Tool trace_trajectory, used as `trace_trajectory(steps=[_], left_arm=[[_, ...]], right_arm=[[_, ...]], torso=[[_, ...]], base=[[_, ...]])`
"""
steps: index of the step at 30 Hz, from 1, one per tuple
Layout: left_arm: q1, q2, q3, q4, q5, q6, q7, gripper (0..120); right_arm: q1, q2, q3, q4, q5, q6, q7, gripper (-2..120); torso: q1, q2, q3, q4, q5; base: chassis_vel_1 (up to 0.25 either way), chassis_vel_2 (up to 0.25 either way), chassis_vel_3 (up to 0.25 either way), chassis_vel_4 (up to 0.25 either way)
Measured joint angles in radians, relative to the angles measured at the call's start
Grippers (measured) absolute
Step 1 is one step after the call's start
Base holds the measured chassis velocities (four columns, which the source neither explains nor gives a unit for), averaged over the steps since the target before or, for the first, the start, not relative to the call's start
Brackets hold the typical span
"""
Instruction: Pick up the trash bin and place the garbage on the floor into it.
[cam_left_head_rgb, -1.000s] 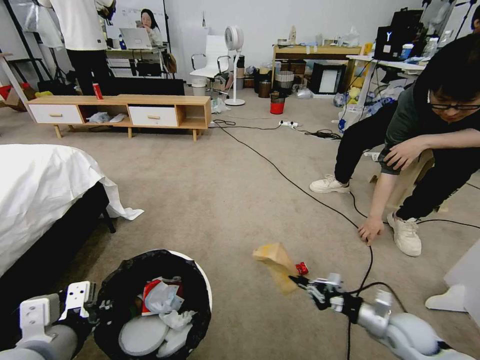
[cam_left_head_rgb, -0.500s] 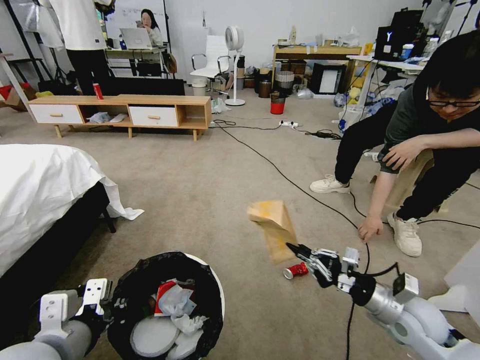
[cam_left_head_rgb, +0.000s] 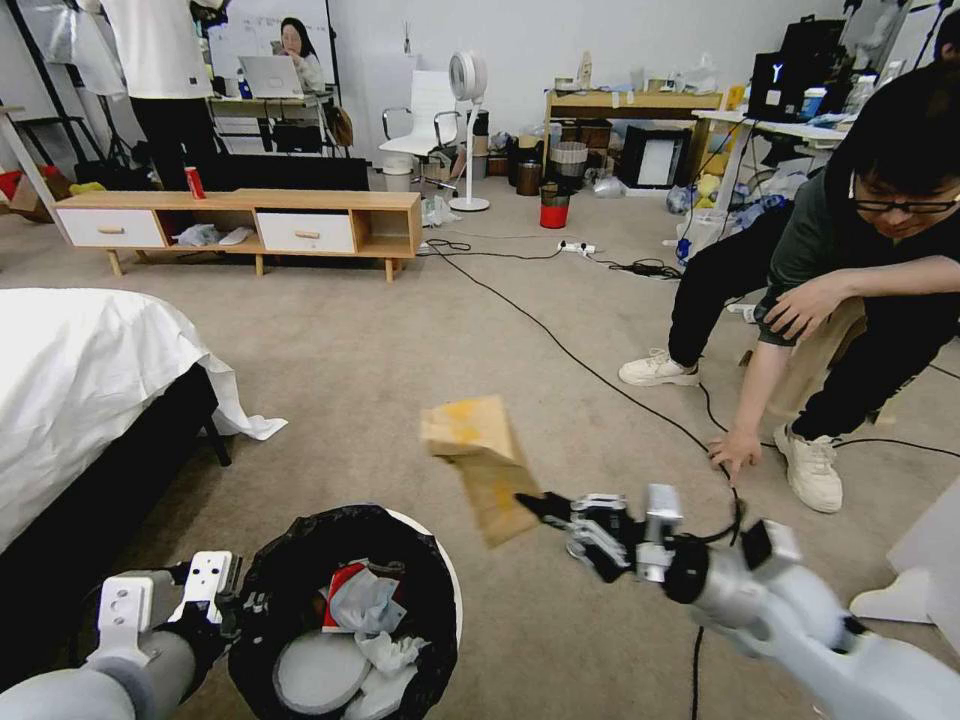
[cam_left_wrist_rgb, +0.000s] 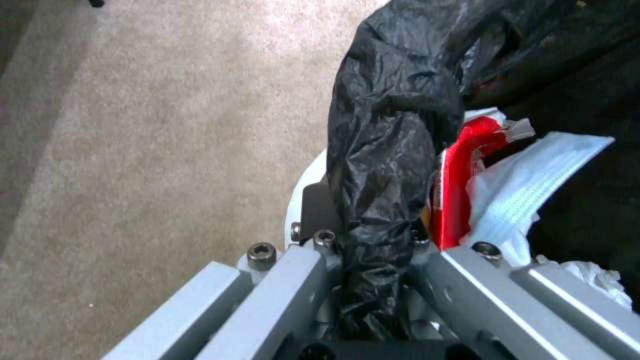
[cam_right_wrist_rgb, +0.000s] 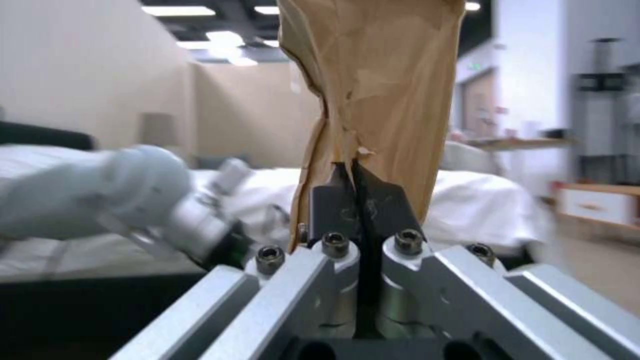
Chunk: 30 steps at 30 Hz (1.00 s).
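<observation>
The trash bin (cam_left_head_rgb: 345, 620), nearest, is gripped at its bag-lined rim by the closed left gripper (cam_left_head_rgb: 225, 605); just beyond, the brown paper bag (cam_left_head_rgb: 480, 465) is pinched above the floor (cam_left_head_rgb: 400, 350) by the clamped right gripper (cam_left_head_rgb: 545, 505)

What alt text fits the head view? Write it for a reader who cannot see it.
The right pincer holds a brown paper bag in the air, just right of the trash bin that the left pincer grips by its black-lined rim. The bin already holds tissues and a red packet; a seated person's hand touches a floor cable.
</observation>
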Motion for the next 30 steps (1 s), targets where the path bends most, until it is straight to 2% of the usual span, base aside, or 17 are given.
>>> trace_trajectory(steps=[5,10,13,22,30], left_arm=[[-0.004,0.018,-0.008,0.013,-0.029,0.000,0.003,1],[-0.010,0.025,-0.011,0.021,-0.050,0.000,0.006,1],[-0.027,0.059,-0.011,0.034,-0.129,0.000,-0.001,1],[-0.053,0.090,-0.012,0.036,-0.193,0.000,-0.011,1],[-0.051,0.095,-0.016,0.023,-0.258,0.000,-0.041,1]], right_arm=[[0.092,0.064,-0.115,-0.034,0.010,-0.002,-0.037,0],[0.131,0.088,-0.159,-0.049,0.015,-0.002,-0.053,0],[0.196,0.125,-0.219,-0.072,0.038,-0.002,-0.075,0],[0.229,0.153,-0.291,-0.114,0.028,-0.002,-0.109,0],[0.225,0.168,-0.302,-0.136,0.014,0.002,-0.125,0]], torso=[[0.000,0.000,0.000,-0.0006,-0.0002],[0.000,0.000,0.000,-0.0004,-0.0002],[0.000,0.000,0.000,-0.0004,-0.0002],[0.000,0.000,0.000,-0.0003,-0.0001],[0.000,0.000,0.000,-0.0003,0.0000]], base=[[0.000,0.000,0.000,0.000],[0.000,0.000,0.000,0.000],[0.000,0.000,0.000,0.000],[0.000,0.000,0.000,0.000],[0.000,0.000,0.000,0.000]])
